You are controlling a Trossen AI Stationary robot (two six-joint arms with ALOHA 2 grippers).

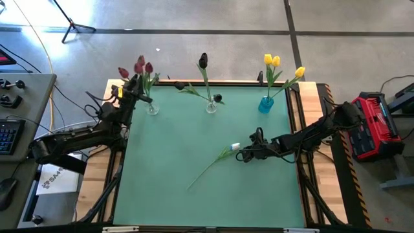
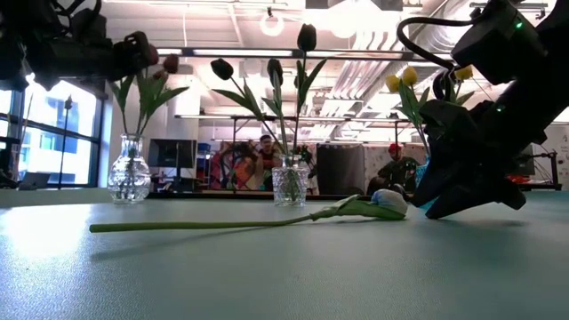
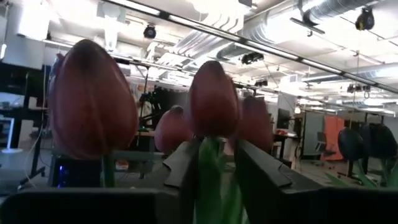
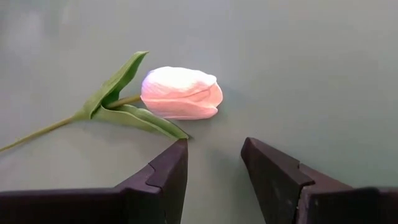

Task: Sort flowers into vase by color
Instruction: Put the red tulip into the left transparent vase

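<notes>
A white tulip (image 1: 235, 147) lies flat on the green mat, its stem (image 1: 207, 169) running toward the near edge. My right gripper (image 4: 214, 155) is open and low over the mat, just right of the head (image 4: 180, 93), touching nothing. My left gripper (image 3: 216, 163) is up at the far-left clear vase (image 1: 152, 109), opening around a dark red tulip (image 3: 213, 99) among other dark red heads (image 3: 93, 99). Black tulips (image 1: 203, 61) stand in the middle clear vase (image 1: 211, 107). Yellow tulips (image 1: 272, 61) stand in the blue vase (image 1: 266, 103). My left gripper has the dark red tulip's green stem (image 3: 208, 180), just below the head, loose between its two fingers (image 3: 186, 171). The tulip stands upright in the left vase, its head above the fingertips. Its lower stem is hidden.
The three vases stand in a row along the mat's far edge (image 1: 213, 84). The mat's near half (image 1: 207, 207) holds only the white tulip's stem end. Wooden table strips (image 1: 97, 175) flank the mat. A red case (image 1: 375, 126) sits right of the table.
</notes>
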